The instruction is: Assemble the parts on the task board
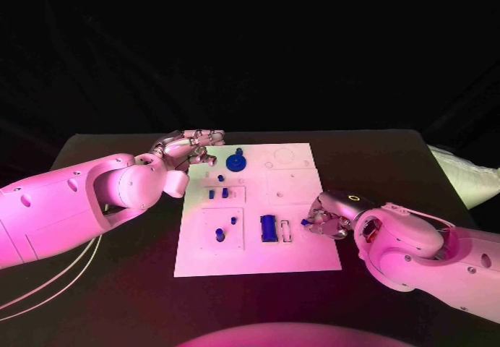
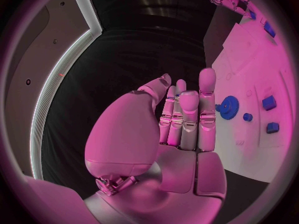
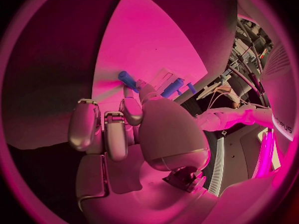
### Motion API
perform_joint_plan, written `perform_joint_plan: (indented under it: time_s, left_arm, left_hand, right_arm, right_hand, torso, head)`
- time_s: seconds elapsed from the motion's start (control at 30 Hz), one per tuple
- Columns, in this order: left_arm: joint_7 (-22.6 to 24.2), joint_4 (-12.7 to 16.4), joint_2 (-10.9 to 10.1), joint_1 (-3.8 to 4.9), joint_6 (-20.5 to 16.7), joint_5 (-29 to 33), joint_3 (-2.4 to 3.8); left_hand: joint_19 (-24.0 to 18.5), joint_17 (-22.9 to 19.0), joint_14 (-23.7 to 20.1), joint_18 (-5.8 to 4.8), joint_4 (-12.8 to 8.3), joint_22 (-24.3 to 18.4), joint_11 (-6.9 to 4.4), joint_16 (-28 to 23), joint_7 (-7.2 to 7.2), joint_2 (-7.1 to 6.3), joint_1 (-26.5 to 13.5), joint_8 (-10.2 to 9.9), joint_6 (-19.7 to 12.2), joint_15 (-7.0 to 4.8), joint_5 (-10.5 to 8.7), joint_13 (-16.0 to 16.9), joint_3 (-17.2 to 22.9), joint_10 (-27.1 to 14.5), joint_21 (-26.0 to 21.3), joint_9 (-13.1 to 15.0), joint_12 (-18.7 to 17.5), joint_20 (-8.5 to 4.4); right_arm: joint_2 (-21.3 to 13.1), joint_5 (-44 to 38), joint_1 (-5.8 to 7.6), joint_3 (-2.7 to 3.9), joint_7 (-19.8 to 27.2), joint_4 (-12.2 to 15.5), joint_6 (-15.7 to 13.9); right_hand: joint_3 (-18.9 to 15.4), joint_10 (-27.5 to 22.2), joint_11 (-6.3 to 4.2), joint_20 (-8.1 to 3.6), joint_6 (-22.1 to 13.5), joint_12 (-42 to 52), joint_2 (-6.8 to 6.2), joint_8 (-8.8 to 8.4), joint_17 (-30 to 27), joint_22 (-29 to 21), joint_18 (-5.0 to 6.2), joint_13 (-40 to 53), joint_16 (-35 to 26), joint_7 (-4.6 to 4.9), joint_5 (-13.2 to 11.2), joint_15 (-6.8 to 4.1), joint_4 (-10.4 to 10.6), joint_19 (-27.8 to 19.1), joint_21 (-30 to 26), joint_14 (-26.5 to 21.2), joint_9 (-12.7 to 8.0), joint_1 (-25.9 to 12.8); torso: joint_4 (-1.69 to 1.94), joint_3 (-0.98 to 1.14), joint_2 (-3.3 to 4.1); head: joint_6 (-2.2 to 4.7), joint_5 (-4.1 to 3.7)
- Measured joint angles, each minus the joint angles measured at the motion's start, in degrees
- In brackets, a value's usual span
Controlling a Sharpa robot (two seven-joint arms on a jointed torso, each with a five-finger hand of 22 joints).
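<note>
The white task board (image 1: 302, 249) lies mid-table. At its far end a blue gear (image 1: 238, 160) stands in it, with small blue pieces (image 1: 212, 194) and a long blue block (image 1: 268, 228) nearer me. My left hand (image 1: 188, 148) hovers at the board's far left corner with partly curled fingers close together and nothing in it; in the left wrist view this hand (image 2: 181, 119) is beside the gear (image 2: 229, 106). My right hand (image 1: 328, 217) is at the board's right edge and pinches a small blue peg (image 1: 308, 222). The peg (image 3: 127, 79) juts from its fingertips over the board.
A pale bag (image 1: 464, 173) lies at the table's right edge. White cables (image 1: 52, 282) hang under my left arm. More small blue pieces (image 1: 220, 234) sit in a recess on the board's left half, next to the block (image 3: 172, 87).
</note>
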Motion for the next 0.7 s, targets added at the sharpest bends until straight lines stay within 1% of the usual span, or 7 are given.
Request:
perform_joint_plan:
  time_s: [0.1,0.27,0.47,0.57,0.6,0.67,0.7]
  left_arm:
    - [0.0,0.0,0.0,-0.02,0.0,0.0,0.0]
    - [0.0,0.0,0.1,-0.05,0.0,0.0,0.0]
    - [0.0,0.0,0.1,-0.06,0.1,0.0,-0.01]
    - [0.0,0.0,0.2,-0.06,0.1,0.0,-0.01]
    - [0.0,0.0,0.2,-0.07,0.1,0.0,-0.01]
    - [0.0,0.0,0.2,-0.07,0.1,-0.1,-0.01]
    - [0.0,0.0,0.2,-0.07,0.1,-0.1,-0.01]
  left_hand:
    - [0.0,0.0,0.0,0.0,0.0,0.0,0.0,0.0,0.0,0.0,0.0,0.0,0.0,0.0,0.0,0.0,0.0,0.0,0.0,0.0,0.0,0.0]
    - [0.0,0.0,0.0,0.0,0.0,0.0,0.0,0.0,0.0,0.0,0.0,0.0,0.0,0.0,0.0,0.0,0.0,0.0,0.0,0.0,0.0,0.0]
    - [0.0,-0.1,0.0,0.0,0.0,0.0,0.0,0.0,0.0,0.24,0.2,0.0,0.0,0.0,0.0,0.0,0.0,0.0,-0.1,0.0,0.2,0.0]
    - [0.0,-0.1,0.0,0.0,0.0,0.0,0.0,0.0,0.0,0.24,0.2,0.0,0.0,0.0,0.0,0.1,0.0,0.0,-0.2,0.0,0.2,0.0]
    - [0.0,-0.1,0.0,0.0,0.0,0.0,0.0,0.0,0.0,0.24,0.2,0.0,0.0,0.0,0.0,0.0,0.0,0.0,-0.2,0.0,0.2,0.0]
    - [0.0,-0.1,0.0,0.0,0.0,0.0,0.0,0.0,0.0,0.23,0.2,0.0,0.0,0.0,0.0,0.0,0.0,0.0,-0.2,0.0,0.2,0.0]
    - [0.0,-0.1,0.0,0.0,0.0,0.0,0.0,0.0,0.0,0.23,0.2,0.0,0.0,0.0,0.0,0.0,0.0,0.0,-0.2,0.0,0.2,0.0]
  right_arm:
    - [-0.1,2.8,0.05,-0.05,0.1,0.4,-2.3]
    - [0.1,7.8,0.44,0.07,0.2,0.8,-5.6]
    - [1.0,12.0,0.49,0.07,0.5,0.9,-7.4]
    - [1.5,13.4,0.49,0.07,0.6,0.8,-7.9]
    - [1.6,13.8,0.5,0.07,0.6,0.7,-8.0]
    - [2.1,14.7,0.5,0.06,0.7,0.5,-8.0]
    - [2.2,15.1,0.5,0.06,0.7,0.5,-8.0]
  right_hand:
    - [2.2,0.2,0.17,0.0,0.1,0.7,-1.26,0.02,0.0,0.1,0.0,0.7,0.0,0.1,0.4,0.0,0.8,0.0,0.0,0.0,0.0,-1.3]
    - [4.8,0.3,0.04,0.0,0.1,0.6,-1.89,0.04,0.0,0.1,0.0,2.1,0.0,0.11,0.6,-0.01,1.6,0.0,0.2,0.0,0.1,-2.5]
    - [6.8,0.8,-0.44,0.0,0.1,0.6,-2.88,0.03,0.0,0.1,0.0,2.1,0.0,0.1,1.0,-0.02,2.1,0.0,0.2,0.0,0.1,-3.5]
    - [7.2,1.0,-0.29,0.0,0.3,0.6,-3.27,0.03,0.0,0.2,0.0,2.1,0.0,0.21,1.0,-0.03,2.4,0.0,0.2,0.0,0.1,-3.9]
    - [7.5,1.2,-0.49,0.0,0.4,0.6,-3.63,0.03,0.0,0.2,0.0,2.1,0.0,0.21,1.0,-0.03,2.6,0.0,0.2,0.0,0.1,-4.2]
    - [8.1,1.4,-0.32,0.0,0.5,0.8,-4.1,0.03,0.0,0.2,0.0,2.4,0.0,0.14,1.0,-0.02,3.1,0.0,0.2,0.0,0.1,-4.7]
    - [8.5,1.6,-0.26,-0.11,0.7,1.5,-4.37,0.03,0.0,0.3,-0.01,3.3,0.2,0.13,1.3,-0.03,3.3,0.1,0.2,0.0,0.8,-5.2]
  torso:
    - [0.0,0.0,0.0]
    - [0.0,-0.04,0.0]
    - [-0.01,-0.07,0.0]
    - [-0.01,-0.09,0.0]
    - [0.0,-0.09,0.0]
    - [0.01,-0.09,0.0]
    - [0.01,-0.09,0.0]
  head:
    - [0.02,0.01]
    - [0.0,0.03]
    - [-0.09,0.04]
    - [-0.09,0.04]
    - [-0.09,0.04]
    - [-0.09,0.09]
    - [-0.09,0.1]
